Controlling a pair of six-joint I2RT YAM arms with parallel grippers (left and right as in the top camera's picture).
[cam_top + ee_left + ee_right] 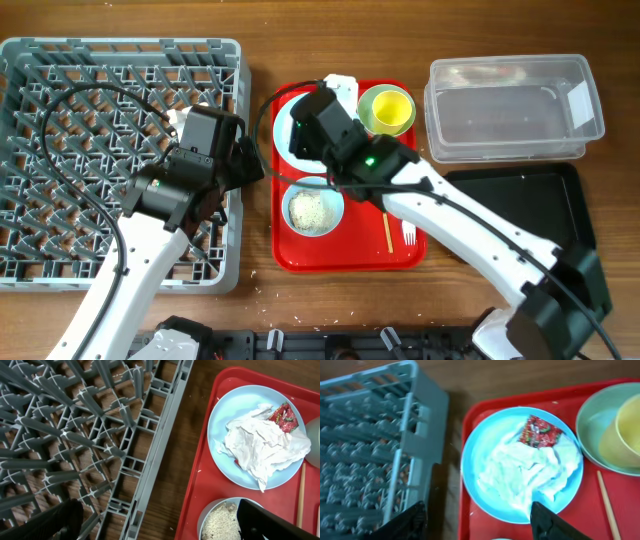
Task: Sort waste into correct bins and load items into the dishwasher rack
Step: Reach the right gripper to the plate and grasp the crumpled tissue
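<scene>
While I'm watching the feeds from my end, the left gripper [160, 507] is hanging over the right-hand rim of the dishwasher rack [60, 150], its fingers [55, 522] spread wide with nothing between them; the right gripper [479, 510] is hovering well above the plate [480, 445], jaws standing well apart too and not clamping anything, though one finger [550, 522] is high over the near edge of the napkin [520, 475].

On the near end of the red tray [345, 262] the fork [408, 235] and a chopstick [388, 232] are lying side by side; just left of them a bowl [313, 210] is holding the rice [220, 522]. Further back, the plate is carrying the crumpled napkin, and the red-and-white wrapper [540, 432] is lying at the napkin's far side, touching it; right of the plate the yellow-green cup [386, 108] is sitting inside the second bowl [592, 420].

Off the tray to the right, the black tray [520, 210] is sitting nearer to me; the clear tub [515, 110] is sitting just behind it at the far right. The rack is taking up the whole left side of the wooden table [300, 30], just beside the red tray but not touching it.
</scene>
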